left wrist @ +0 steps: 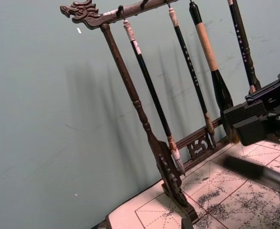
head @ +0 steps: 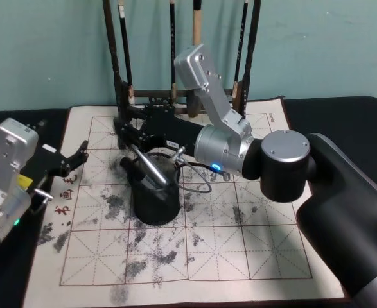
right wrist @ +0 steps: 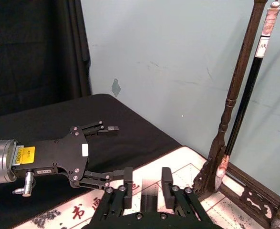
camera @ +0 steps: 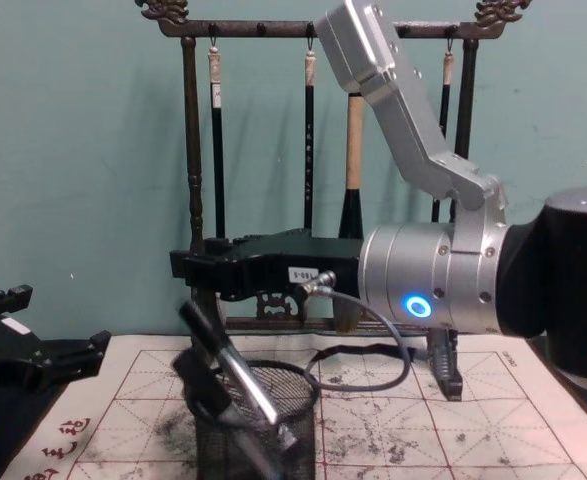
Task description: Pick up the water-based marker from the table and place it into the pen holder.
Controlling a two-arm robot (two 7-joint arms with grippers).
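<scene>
The pen holder [head: 156, 206], a black wire-mesh cup, stands on the left middle of the mat, also in the chest view [camera: 273, 432]. The marker [head: 151, 168] is a dark and grey stick leaning inside the cup, its upper end sticking out to the left [camera: 245, 385]. It looks blurred in the left wrist view [left wrist: 256, 172]. My right gripper [head: 124, 131] hovers just above and behind the cup, open, with nothing between its fingers [right wrist: 147, 183]. My left gripper [head: 82, 159] rests open at the mat's left edge, apart from the cup [right wrist: 113, 152].
A tall dark wooden brush rack [head: 175, 96] with several hanging brushes stands at the back of the ink-stained grid mat [head: 194, 256]. A cable loop [head: 198, 179] hangs from the right arm beside the cup. Black cloth [head: 342, 115] covers the table around the mat.
</scene>
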